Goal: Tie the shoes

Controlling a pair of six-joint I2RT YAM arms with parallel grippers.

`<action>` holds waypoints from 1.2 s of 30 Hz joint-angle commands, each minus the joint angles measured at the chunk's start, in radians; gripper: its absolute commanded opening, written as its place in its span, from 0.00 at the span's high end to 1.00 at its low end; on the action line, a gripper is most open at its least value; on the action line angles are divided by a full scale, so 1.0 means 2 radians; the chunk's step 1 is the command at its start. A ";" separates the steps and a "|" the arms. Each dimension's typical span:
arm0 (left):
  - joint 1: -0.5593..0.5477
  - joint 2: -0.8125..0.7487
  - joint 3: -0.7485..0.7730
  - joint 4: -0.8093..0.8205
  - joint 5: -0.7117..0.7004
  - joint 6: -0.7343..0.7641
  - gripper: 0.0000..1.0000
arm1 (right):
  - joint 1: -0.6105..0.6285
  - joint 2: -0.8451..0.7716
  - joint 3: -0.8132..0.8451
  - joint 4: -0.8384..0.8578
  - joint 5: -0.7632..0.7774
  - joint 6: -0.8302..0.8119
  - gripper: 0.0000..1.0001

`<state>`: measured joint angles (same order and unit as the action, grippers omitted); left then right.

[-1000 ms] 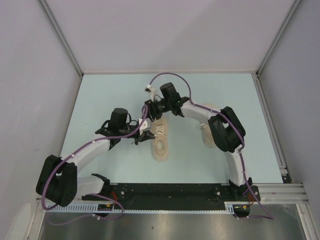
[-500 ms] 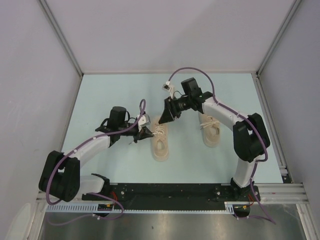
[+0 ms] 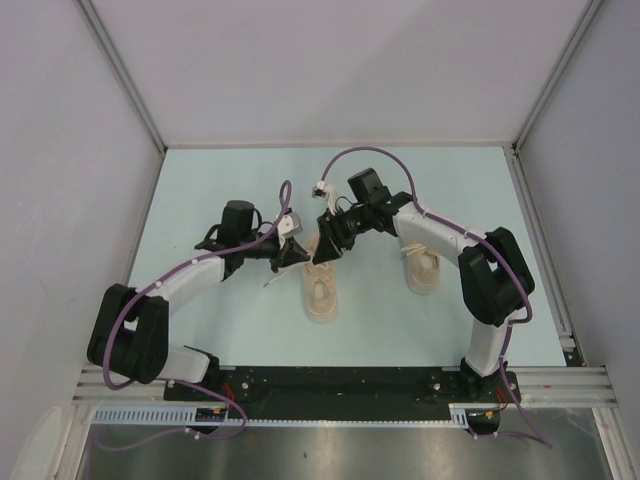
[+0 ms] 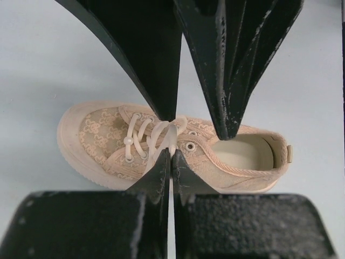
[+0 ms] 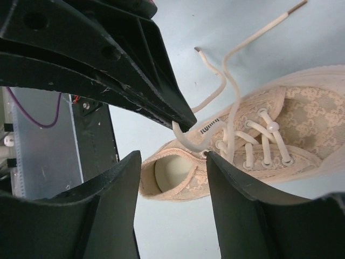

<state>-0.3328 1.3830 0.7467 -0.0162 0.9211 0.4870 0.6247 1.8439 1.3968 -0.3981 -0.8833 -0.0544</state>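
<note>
The table [image 3: 200, 200] is a matte, pale blue-green sheet, boxed in by plain grey-white walls [image 3: 330, 70] with aluminium posts [image 3: 125, 80] at the corners. Directly beneath both claws lies one shoe [image 4: 108, 135]. It is tan woven fabric with a repeating pattern, a smooth rounded pale toe cap and sole, and small metal eyelets. The left claw [image 4: 171, 156] has scuffed black wedge-shaped fingers, pinched together on a loop of thin off-white lace [image 4: 171, 135] above the tongue. The right claw [image 5: 173, 162] hangs just beside it, fingers apart and gripping nothing. The other shoe [image 3: 423, 268] lies apart from both claws, on the right claw's far side.
</note>
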 commanded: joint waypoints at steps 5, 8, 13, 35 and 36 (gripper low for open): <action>0.003 0.002 0.019 0.018 0.034 0.007 1.00 | 0.001 0.014 0.003 0.039 0.032 -0.001 0.47; 0.003 0.003 0.019 0.014 0.036 0.010 1.00 | 0.001 0.018 0.003 0.053 0.028 0.003 0.48; 0.003 0.009 0.021 0.013 0.033 0.012 1.00 | 0.003 0.028 0.008 0.060 0.011 0.018 0.60; 0.146 0.022 0.061 -0.239 0.003 0.345 0.50 | 0.020 0.011 0.007 0.023 0.018 -0.025 1.00; 0.146 0.029 0.065 -0.239 0.001 0.363 0.50 | 0.020 0.011 0.007 0.021 0.017 -0.025 1.00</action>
<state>-0.0391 1.3930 0.8227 -0.3084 0.8974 0.7967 0.6621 1.8980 1.3968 -0.3435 -0.8433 -0.0818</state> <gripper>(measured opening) 0.506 0.009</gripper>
